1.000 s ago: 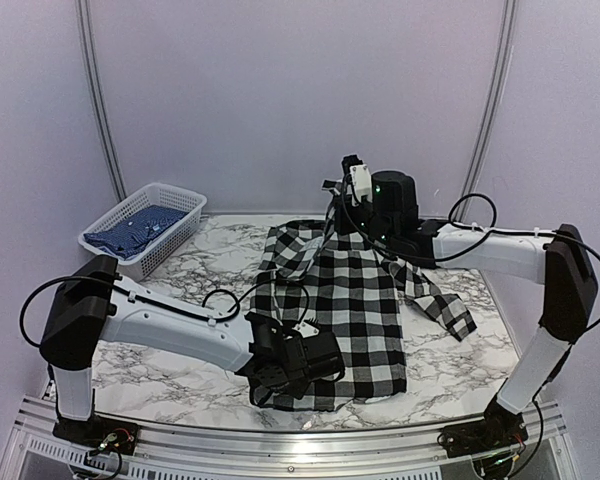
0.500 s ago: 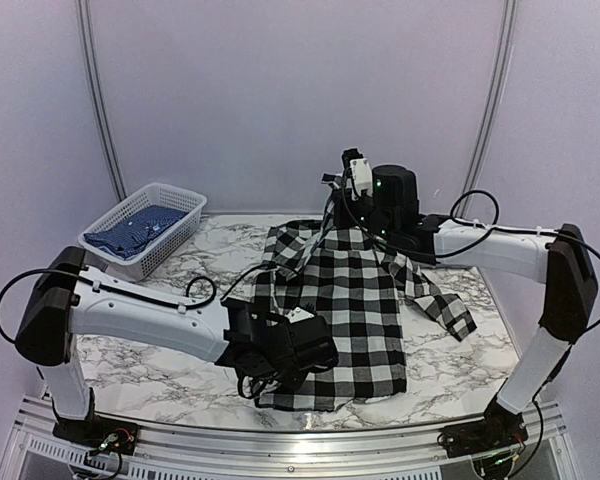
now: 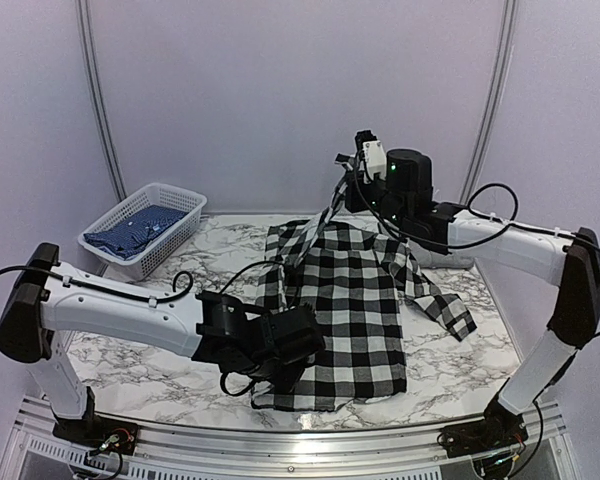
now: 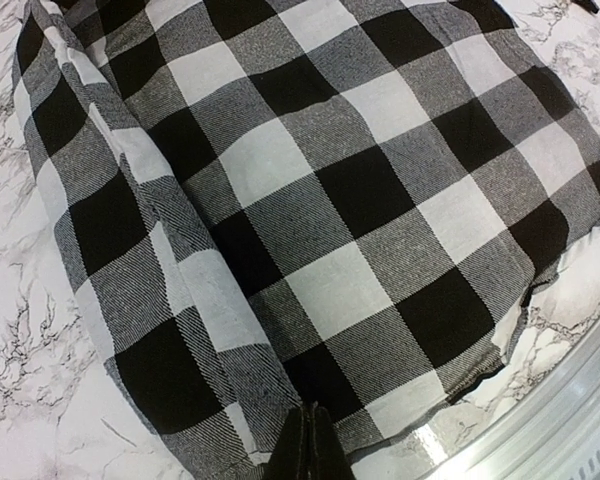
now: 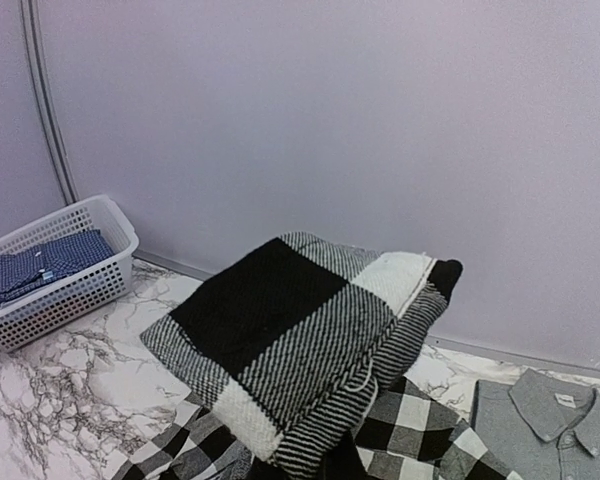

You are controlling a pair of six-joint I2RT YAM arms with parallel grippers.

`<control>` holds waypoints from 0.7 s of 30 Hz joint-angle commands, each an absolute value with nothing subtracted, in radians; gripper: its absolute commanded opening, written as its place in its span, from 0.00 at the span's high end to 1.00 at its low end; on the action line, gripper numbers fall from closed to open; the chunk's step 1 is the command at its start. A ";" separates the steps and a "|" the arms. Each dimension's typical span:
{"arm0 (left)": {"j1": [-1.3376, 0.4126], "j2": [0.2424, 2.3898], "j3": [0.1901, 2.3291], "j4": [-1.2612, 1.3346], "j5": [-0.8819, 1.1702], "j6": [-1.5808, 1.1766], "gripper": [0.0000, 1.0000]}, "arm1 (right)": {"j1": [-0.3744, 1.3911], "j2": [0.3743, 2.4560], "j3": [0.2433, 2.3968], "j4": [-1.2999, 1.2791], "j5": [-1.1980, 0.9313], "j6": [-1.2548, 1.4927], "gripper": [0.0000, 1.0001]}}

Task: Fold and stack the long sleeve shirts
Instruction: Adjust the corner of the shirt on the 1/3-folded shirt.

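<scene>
Marble tabletop [image 3: 220,255], right arm [image 3: 500,238] raised, gripping shirt [image 3: 355,300]

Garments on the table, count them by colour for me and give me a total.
Black-and-white checked cloth shirt: 1
Blue folded cloth in the white plastic mesh basket: 1 visible; I cannot tell if more lie under it
Grey collared shirt, seen clearly only from the right wrist: 1
Total: 3

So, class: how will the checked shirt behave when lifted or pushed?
Probably floppy: where the right gripper lifts the checked shirt, it droops in folds. Likely light, since one pinch raises it. Pushed, it would probably bunch, like its creased left edge.
</scene>
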State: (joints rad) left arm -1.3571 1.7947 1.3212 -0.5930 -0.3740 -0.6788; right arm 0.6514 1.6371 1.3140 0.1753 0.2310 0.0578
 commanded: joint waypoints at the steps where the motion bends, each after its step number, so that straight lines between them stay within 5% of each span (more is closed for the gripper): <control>1: -1.365 1.724 1.296 -0.542 -0.322 -0.655 1.00 | 0.625 1.564 1.333 0.173 0.276 0.024 1.00; 21: -1.363 1.844 1.397 -0.456 -0.145 -0.607 1.00 | 0.587 1.550 1.306 0.160 0.283 -0.037 1.00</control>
